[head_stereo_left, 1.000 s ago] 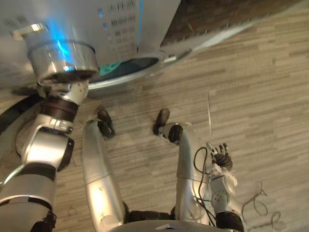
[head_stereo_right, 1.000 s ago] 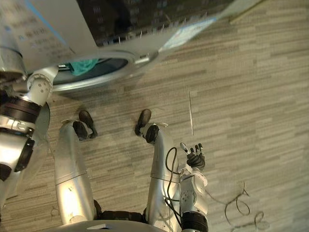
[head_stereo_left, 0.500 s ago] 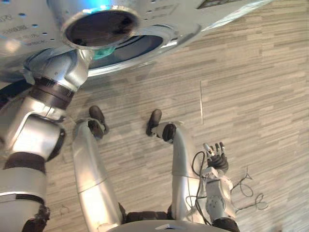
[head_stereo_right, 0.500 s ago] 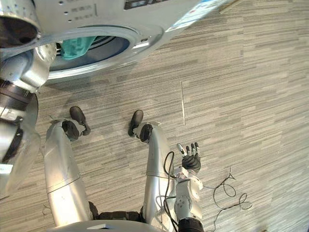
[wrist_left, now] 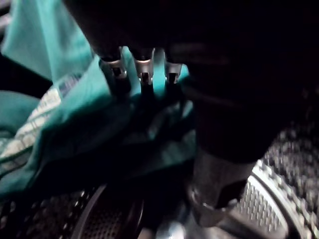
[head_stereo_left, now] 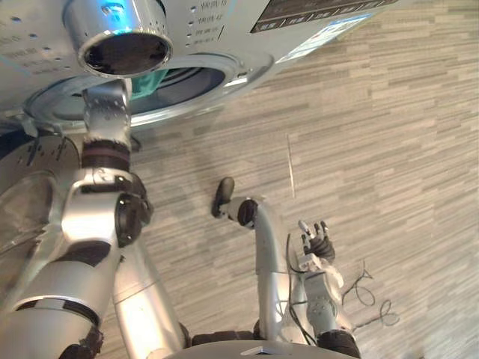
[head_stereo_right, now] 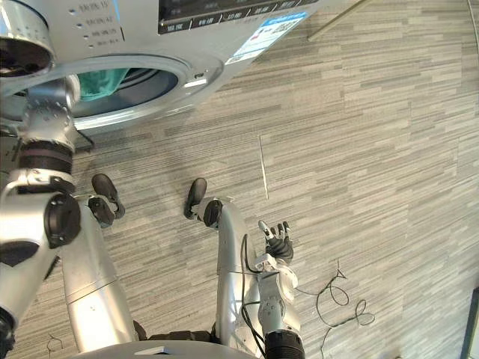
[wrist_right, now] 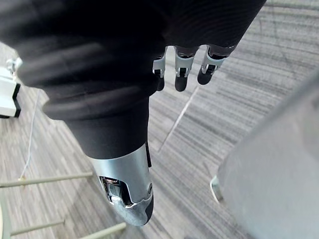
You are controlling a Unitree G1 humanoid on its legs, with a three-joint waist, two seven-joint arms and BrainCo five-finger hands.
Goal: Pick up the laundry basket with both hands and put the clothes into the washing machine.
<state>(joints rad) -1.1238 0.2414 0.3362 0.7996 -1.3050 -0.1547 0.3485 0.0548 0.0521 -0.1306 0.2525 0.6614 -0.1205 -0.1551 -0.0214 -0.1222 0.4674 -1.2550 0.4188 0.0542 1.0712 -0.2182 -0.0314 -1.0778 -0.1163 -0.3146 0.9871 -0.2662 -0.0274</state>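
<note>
The washing machine (head_stereo_left: pixel 224 30) stands in front of me with its round drum opening (head_stereo_right: pixel 161 86) uncovered. Teal clothes (head_stereo_left: pixel 152 79) lie inside the drum. My left arm reaches up into that opening. In the left wrist view my left hand (wrist_left: pixel 142 69) holds its fingers straight over the teal clothes (wrist_left: pixel 75 124), tips at the cloth, the thumb apart from it, nothing gripped. My right hand (head_stereo_left: pixel 318 243) hangs low by my right side over the floor, open and empty, its fingers (wrist_right: pixel 182 69) straight.
The machine's round glass door (head_stereo_left: pixel 26 202) stands swung open at my left. The striped grey plank floor (head_stereo_right: pixel 374 149) stretches to the right, with a thin pale line (head_stereo_left: pixel 290 164) on it. Thin tan bars (wrist_right: pixel 50 179) cross the floor behind my right hand.
The camera has swung, so more of the machine's front panel shows. My left arm now stands straighter up into the drum opening. The right hand hangs as before.
</note>
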